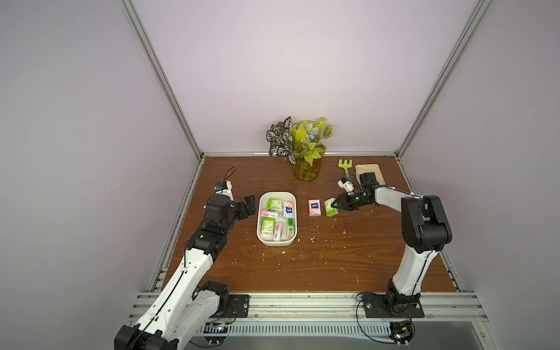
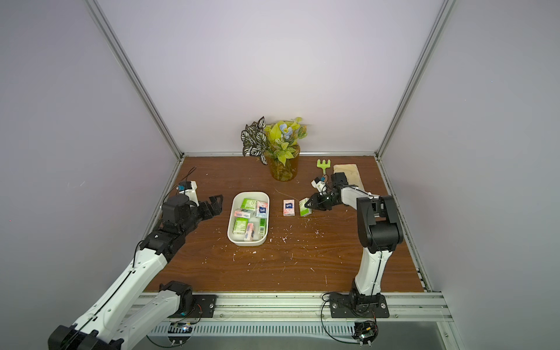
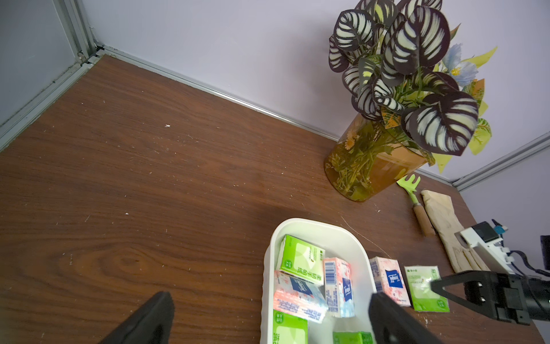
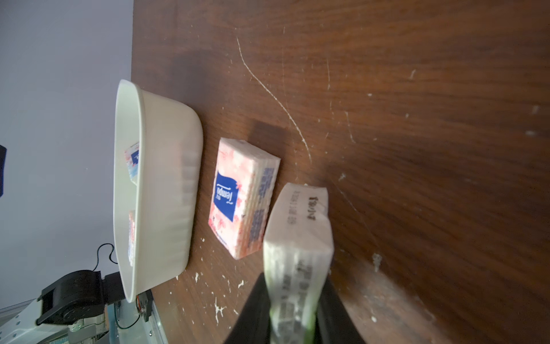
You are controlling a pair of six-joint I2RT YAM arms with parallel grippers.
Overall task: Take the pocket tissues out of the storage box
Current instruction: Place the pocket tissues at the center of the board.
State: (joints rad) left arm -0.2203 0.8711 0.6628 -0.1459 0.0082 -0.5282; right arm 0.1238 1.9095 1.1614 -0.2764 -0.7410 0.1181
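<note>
The white storage box (image 1: pixel 277 194) (image 2: pixel 251 193) (image 3: pixel 312 223) (image 4: pixel 166 178) sits left of the table's middle and holds several pocket tissues (image 1: pixel 274 204) (image 3: pixel 300 259), green-and-white and pink. To its right a pink packet (image 1: pixel 314 207) (image 2: pixel 288 207) (image 4: pixel 238 196) lies on the wood. Beside that one is a green packet (image 1: pixel 329 207) (image 2: pixel 304 207) (image 4: pixel 297 232), and my right gripper (image 1: pixel 333 204) (image 4: pixel 293 280) is opening around its end, low at the table. My left gripper (image 1: pixel 251 206) (image 2: pixel 218 206) (image 3: pixel 270 297) hangs open and holds nothing, just left of the box.
An amber vase with a leafy plant (image 1: pixel 306 169) stands at the back centre. A green toy rake (image 1: pixel 344 166) and a beige cloth (image 1: pixel 368 169) lie at the back right, behind the right arm. Walls close in on three sides.
</note>
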